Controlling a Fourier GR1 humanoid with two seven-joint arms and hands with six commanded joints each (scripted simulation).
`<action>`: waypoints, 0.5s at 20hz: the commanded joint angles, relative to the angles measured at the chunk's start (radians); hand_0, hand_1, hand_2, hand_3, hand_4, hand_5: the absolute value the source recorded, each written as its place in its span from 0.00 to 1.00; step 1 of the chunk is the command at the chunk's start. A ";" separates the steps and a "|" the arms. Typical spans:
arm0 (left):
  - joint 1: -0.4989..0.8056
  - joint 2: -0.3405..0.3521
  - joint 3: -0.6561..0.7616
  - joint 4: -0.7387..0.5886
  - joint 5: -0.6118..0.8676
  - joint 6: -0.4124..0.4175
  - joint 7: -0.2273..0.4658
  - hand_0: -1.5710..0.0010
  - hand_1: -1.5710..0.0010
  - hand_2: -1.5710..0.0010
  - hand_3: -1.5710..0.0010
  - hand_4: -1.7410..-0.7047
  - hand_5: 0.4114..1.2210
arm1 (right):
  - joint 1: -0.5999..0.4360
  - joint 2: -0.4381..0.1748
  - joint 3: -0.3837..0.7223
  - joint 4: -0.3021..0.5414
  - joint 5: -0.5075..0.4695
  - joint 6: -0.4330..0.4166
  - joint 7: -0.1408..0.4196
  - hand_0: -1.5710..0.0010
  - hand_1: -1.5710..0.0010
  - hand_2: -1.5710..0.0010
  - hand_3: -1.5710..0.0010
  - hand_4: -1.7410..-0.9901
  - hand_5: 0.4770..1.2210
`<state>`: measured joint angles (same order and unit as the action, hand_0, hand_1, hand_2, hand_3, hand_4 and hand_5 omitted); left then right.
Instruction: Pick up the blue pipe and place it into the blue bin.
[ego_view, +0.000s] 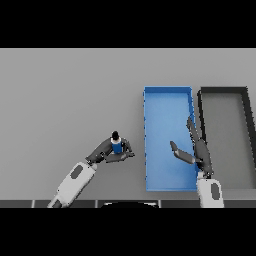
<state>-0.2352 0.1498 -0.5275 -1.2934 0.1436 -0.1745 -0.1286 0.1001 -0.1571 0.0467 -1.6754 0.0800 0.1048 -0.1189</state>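
The blue pipe (117, 145), a short blue piece with a dark cap on top, stands upright on the grey table left of the blue bin (159, 105). My left hand (106, 150) has its fingers and thumb curled round the pipe's lower part. My right hand (196, 149) hovers over the right side of the blue bin, fingers straight and thumb spread toward the left, holding nothing. The bin's floor shows nothing inside it.
A dark grey bin (246, 131) stands right beside the blue bin on its right. The grey table (65, 100) stretches wide to the left and behind.
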 joint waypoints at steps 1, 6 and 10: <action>0.007 0.000 -0.007 -0.013 -0.005 0.010 0.002 0.29 0.26 0.23 0.26 0.16 0.80 | -0.002 0.007 0.007 0.008 0.009 -0.003 -0.003 1.00 1.00 1.00 1.00 0.64 0.18; 0.008 -0.009 -0.038 -0.033 -0.052 0.053 -0.064 0.10 0.08 0.07 0.13 0.06 0.93 | -0.011 0.010 0.016 0.001 0.018 -0.006 0.000 1.00 1.00 1.00 1.00 0.65 0.19; -0.004 -0.004 -0.041 -0.129 -0.035 0.057 -0.066 0.04 0.03 0.03 0.09 0.03 0.97 | -0.012 0.013 0.019 -0.012 0.024 -0.013 0.025 1.00 1.00 1.00 1.00 0.66 0.20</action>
<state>-0.2395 0.1461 -0.5683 -1.4226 0.1109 -0.1197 -0.1990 0.0886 -0.1444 0.0658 -1.6869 0.1041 0.0919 -0.0936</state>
